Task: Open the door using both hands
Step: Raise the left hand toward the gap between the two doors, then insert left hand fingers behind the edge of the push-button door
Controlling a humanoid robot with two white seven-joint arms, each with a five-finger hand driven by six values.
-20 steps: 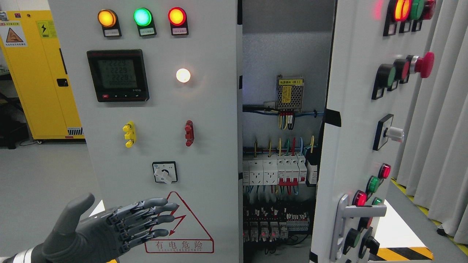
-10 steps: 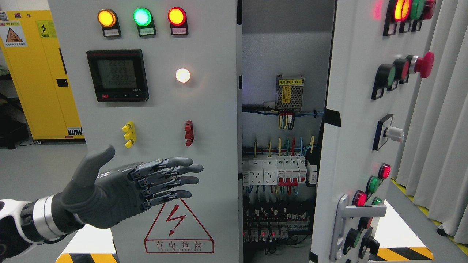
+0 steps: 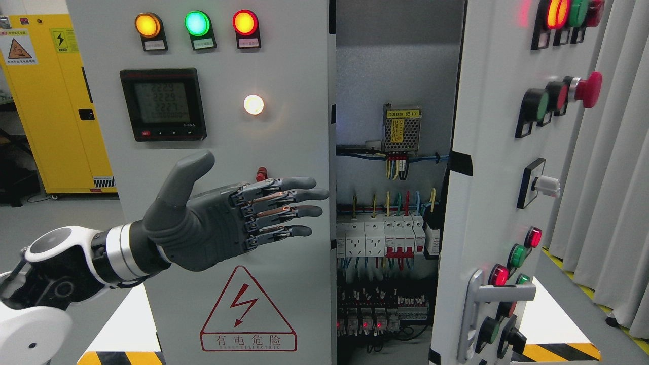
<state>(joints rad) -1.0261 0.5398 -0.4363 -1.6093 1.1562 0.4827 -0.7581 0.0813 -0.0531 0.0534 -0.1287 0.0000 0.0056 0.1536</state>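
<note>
Head view looks straight at a grey electrical cabinet with two doors. Its left door (image 3: 284,81) sits closed or nearly so, facing the camera, and carries three lit lamps (image 3: 196,24) in amber, green and red along the top, a digital meter (image 3: 163,104), a glowing white lamp (image 3: 253,104) and a red-bordered warning triangle (image 3: 248,312) low down. Its right door (image 3: 487,152) stands swung open toward the camera, seen at a sharp angle, with its own buttons, a red mushroom stop button (image 3: 587,89) and a silver lever handle (image 3: 499,294) near the bottom.

Between the two doors the inside shows: a small power supply (image 3: 401,129) up top, a row of white breakers (image 3: 388,234) with coloured wires, and terminal blocks lower down.

Reaching in from the lower left, the left hand (image 3: 228,220) hangs in front of the left door at mid height, below the meter and above the warning triangle. Its fingers (image 3: 299,197) are stretched out flat and held close together, pointing right, thumb raised; it holds nothing. Their tips lie just short of that door's right edge, beside the gap. Whether the palm touches the door panel, I cannot tell. A red terminal post (image 3: 261,174) peeks out just above the knuckles.

Far left stands a yellow cabinet (image 3: 56,106); grey curtains (image 3: 618,167) hang at the right.
</note>
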